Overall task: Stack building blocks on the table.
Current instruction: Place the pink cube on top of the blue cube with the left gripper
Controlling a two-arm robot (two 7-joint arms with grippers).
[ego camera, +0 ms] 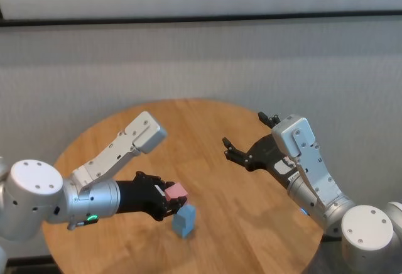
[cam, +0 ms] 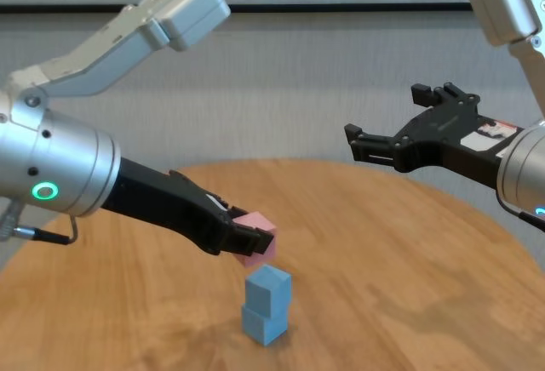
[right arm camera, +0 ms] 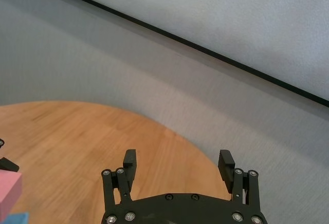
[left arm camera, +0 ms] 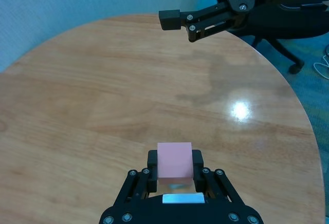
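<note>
Left gripper (cam: 255,242), jaws clamped on the pink cube (cam: 254,238), hangs just above the two-high blue stack (cam: 266,305) on the wooden surface (cam: 409,269). Right gripper (cam: 400,128) idles well off the stack, jaws apart. Best approach: square pink over the top blue cube, lower to contact, then release.

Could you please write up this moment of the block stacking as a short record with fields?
surface: round wooden table
stack so far: two light blue blocks, upper blue block on lower blue block, slightly twisted
block in hand: pink block, held just above the stack, apart from it
left gripper: shut on the pink block, above the stack
right gripper: open, empty, raised over the table's far right side
step left: set the pink block on top
</note>
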